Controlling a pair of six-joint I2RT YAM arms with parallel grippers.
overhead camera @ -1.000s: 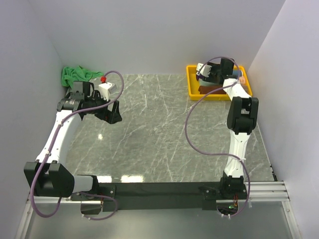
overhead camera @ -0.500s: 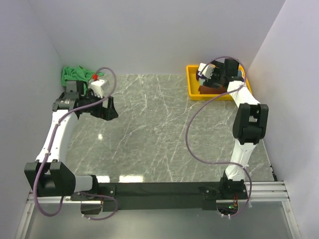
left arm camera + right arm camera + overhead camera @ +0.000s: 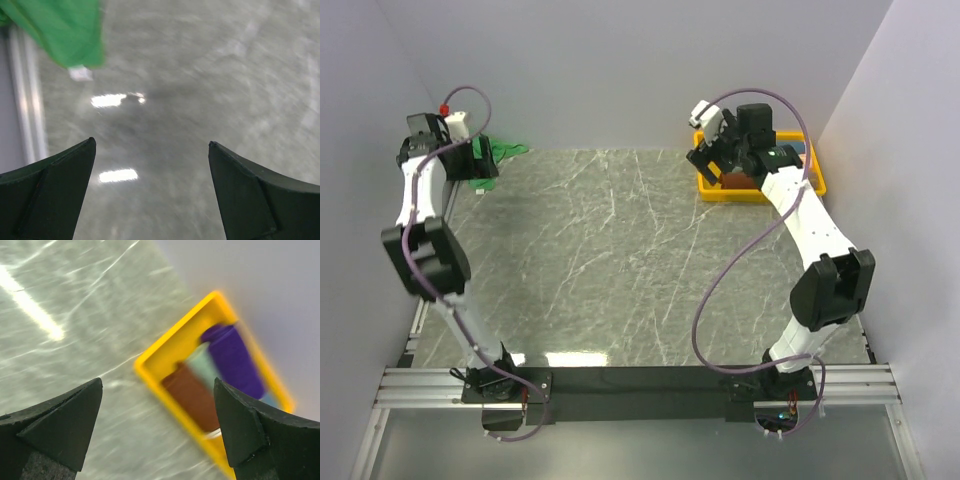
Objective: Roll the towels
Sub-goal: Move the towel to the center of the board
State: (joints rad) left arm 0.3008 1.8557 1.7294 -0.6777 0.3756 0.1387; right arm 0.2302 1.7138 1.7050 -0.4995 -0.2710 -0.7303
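Observation:
The bright green towel [image 3: 506, 151] lies crumpled in the far left corner, partly hidden by my left arm. In the left wrist view it fills the top left [image 3: 60, 30], with its small white tag [image 3: 80, 74] at its lower edge. My left gripper [image 3: 480, 166] [image 3: 150, 145] is open and empty over bare table just short of the towel. The dark purple towel [image 3: 232, 360] lies rolled in the yellow tray [image 3: 172, 347]. My right gripper [image 3: 706, 162] [image 3: 157, 382] is open and empty, above the tray's left rim.
The yellow tray [image 3: 817, 185] stands at the far right corner, against the walls. It also holds a brown roll [image 3: 192, 396] and a pale green cloth [image 3: 202, 365]. Grey walls close in the table on the left, back and right. A metal rail [image 3: 25, 100] runs along the table's left edge.
My left arm has swung left and back to the far left corner, next to the green towel. My right gripper has moved left from over the tray to above its left rim.

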